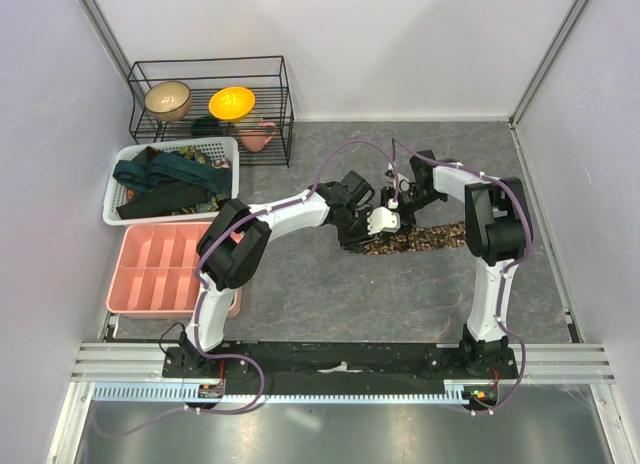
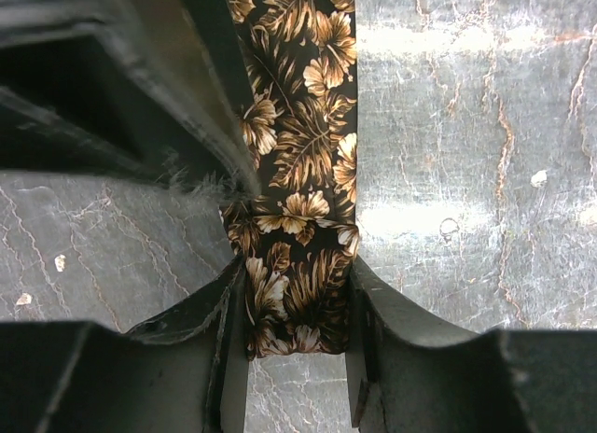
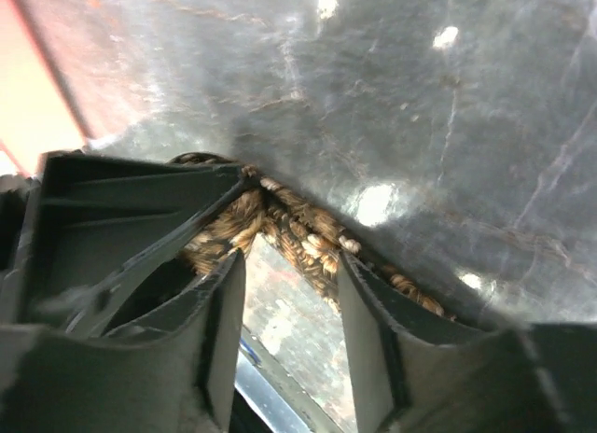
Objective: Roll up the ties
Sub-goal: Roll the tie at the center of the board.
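Brown leaf-print cloth was the job in hand: the brown tie (image 1: 420, 242) lay flat on the grey desk (image 1: 400, 304), running from the middle out to your right, and both arms met at its near end. Your left gripper (image 1: 352, 234) sat over that end. In the left wrist view the brown tie (image 2: 298, 172) filled the gap of the left gripper (image 2: 297, 274), with both cloth edges touching a finger and a crease just above, so you looked to be holding the end at a middling width.

Your right gripper (image 1: 392, 216) was just beside it. In the right wrist view the right gripper (image 3: 289, 265) had its fingers parted, with desk showing through the gap. The brown tie (image 3: 298, 228) crossed at the tips, not pinched.

By my reading you were at the start of the roll: one fold at most, with nearly the whole strip uncoiled.

The next move called for you to keep the left hold firm while turning the end over onto the strip. You needed the right gripper to steady the cloth so the coil stayed tight and square.

The other ties (image 1: 170, 179) waited in the white basket (image 1: 115, 199), well apart, next to the pink tray (image 1: 160, 269).
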